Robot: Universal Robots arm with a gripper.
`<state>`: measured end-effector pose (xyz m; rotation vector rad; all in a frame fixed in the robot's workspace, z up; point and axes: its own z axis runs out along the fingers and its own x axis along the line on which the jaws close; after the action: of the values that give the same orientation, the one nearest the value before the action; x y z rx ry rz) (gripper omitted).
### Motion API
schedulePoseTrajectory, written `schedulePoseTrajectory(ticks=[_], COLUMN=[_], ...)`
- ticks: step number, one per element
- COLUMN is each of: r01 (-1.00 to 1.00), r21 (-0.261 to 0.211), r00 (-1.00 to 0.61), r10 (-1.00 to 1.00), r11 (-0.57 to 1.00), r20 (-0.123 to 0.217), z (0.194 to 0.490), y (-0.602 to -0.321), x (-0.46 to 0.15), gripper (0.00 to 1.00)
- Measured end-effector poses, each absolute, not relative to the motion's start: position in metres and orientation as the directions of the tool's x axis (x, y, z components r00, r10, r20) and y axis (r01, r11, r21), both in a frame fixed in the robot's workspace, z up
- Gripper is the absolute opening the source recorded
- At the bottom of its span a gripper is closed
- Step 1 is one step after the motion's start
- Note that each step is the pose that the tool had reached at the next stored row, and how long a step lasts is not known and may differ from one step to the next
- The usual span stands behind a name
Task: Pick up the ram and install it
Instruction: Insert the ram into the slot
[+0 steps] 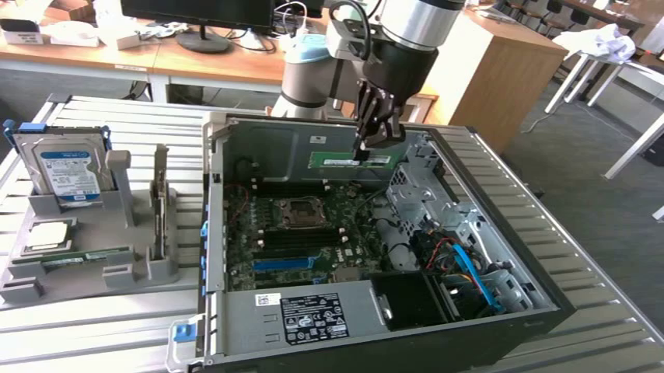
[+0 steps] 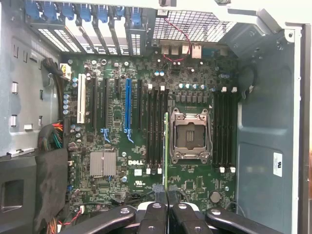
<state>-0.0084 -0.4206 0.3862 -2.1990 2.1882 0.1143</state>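
Note:
The ram (image 1: 358, 161) is a thin green stick held flat-side out in the air, over the far part of the open computer case (image 1: 539, 280). My gripper (image 1: 372, 148) is shut on its top edge. In the wrist view the ram (image 2: 166, 146) appears edge-on as a narrow green line running out from between my fingertips (image 2: 166, 197). It hangs above the motherboard (image 2: 117, 146), between the black memory slots (image 2: 155, 129) and the CPU socket (image 2: 189, 136), clear of the board.
On the exterior view's left, a grey holder (image 1: 124, 272) carries a silver hard drive (image 1: 71, 171), an upright expansion card (image 1: 161, 198) and another green stick (image 1: 78, 258). More memory slots (image 2: 224, 126) lie past the socket. Cables (image 1: 467, 264) fill the case's near corner.

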Motion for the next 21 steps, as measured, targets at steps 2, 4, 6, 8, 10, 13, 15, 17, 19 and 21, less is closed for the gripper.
schedulePoseTrajectory(ticks=[2, 4, 6, 8, 10, 13, 15, 17, 19, 21], r01=[-1.0, -1.0, -1.0, -1.0, -1.0, -1.0, -1.0, -1.0, -1.0, -1.0], r21=[0.026, 0.026, 0.026, 0.025, 0.025, 0.025, 0.026, 0.026, 0.025, 0.026], r00=[0.004, 0.004, 0.004, 0.004, 0.004, 0.004, 0.004, 0.004, 0.004, 0.004], r10=[-0.997, -0.997, -0.997, -0.997, -0.997, -0.997, -0.997, -0.997, -0.997, -0.997], r11=[-0.006, -0.006, -0.006, -0.006, -0.006, -0.006, -0.006, -0.006, -0.006, -0.006], r20=[-0.078, -0.078, -0.078, -0.078, -0.078, -0.078, -0.078, -0.078, -0.078, -0.078], z=[0.3857, 0.3853, 0.3848, 0.3843, 0.3838, 0.3831, 0.3826, 0.3822, 0.3817, 0.3812], y=[-0.4206, -0.4206, -0.4206, -0.4206, -0.4206, -0.4206, -0.4206, -0.4206, -0.4206, -0.4206], x=[-0.0084, -0.0084, -0.0084, -0.0084, -0.0084, -0.0084, -0.0084, -0.0084, -0.0084, -0.0084], gripper=[0.12, 0.12, 0.12, 0.12, 0.12, 0.12, 0.12, 0.12, 0.12, 0.12])
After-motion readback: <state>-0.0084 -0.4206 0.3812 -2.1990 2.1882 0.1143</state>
